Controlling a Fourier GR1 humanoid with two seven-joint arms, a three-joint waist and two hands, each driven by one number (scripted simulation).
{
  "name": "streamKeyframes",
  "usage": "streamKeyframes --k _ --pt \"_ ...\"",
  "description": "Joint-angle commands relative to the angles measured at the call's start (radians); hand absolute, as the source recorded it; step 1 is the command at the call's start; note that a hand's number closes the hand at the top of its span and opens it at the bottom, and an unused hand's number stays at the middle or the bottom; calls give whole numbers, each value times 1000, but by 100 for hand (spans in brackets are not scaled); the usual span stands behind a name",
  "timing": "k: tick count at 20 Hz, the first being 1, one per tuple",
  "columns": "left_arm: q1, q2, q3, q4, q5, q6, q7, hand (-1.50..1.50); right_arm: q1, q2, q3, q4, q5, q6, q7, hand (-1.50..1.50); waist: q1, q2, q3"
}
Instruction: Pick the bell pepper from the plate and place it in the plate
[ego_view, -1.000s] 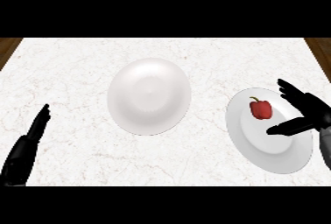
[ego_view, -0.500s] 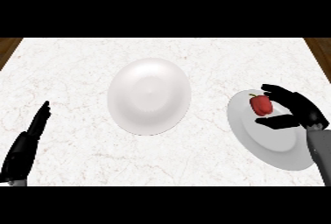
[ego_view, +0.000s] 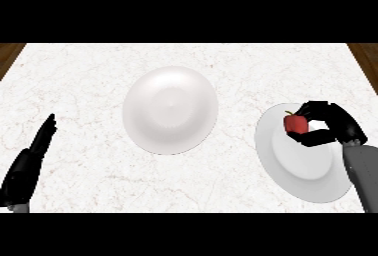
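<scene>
Head view of the counter (ego_view: 88, 70), grasp step of the pick-and-place task. The right robot hand (ego_view: 331, 125) reaches in from the counter's right edge with its fingers and thumb curled around the bell pepper (ego_view: 295, 123), a small red fruit with its stem uppermost. The pepper sits at the far-left part of the near-right plate (ego_view: 299, 172), which lies close to the counter's right edge; whether the pepper has left the plate's surface cannot be told from this view. The target plate (ego_view: 170, 110) lies at the middle of the counter, well apart from the first plate, and carries nothing. The left robot hand (ego_view: 33, 157) rests near the counter's left edge, fingers straight and pointing away from the robot, holding nothing.

Judged from this arrangement, the grasp is made or nearly so and the transfer has not begun. The next move calls for raising the pepper high enough to pass over the near plate's rim, carrying it leftward across the bare counter between the plates, and lowering it onto the middle of the target plate before the fingers let go.
</scene>
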Motion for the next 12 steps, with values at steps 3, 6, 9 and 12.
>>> streamKeyframes --k 3,6,9,12 --pt "-31 7 -5 -19 -4 -25 28 0 -106 -55 117 50 184 -52 -71 150 27 8 1" --pt "-31 -28 -52 -33 -25 -16 -5 0 -212 -181 247 41 349 -8 -88 150 93 24 0" --pt "-32 -12 -61 -38 -24 -42 -14 0 -288 -197 332 67 480 -80 -136 150 112 29 2" --pt "-58 -24 -47 -24 -29 -16 8 0 -391 -198 288 185 498 -178 -213 150 97 33 4"
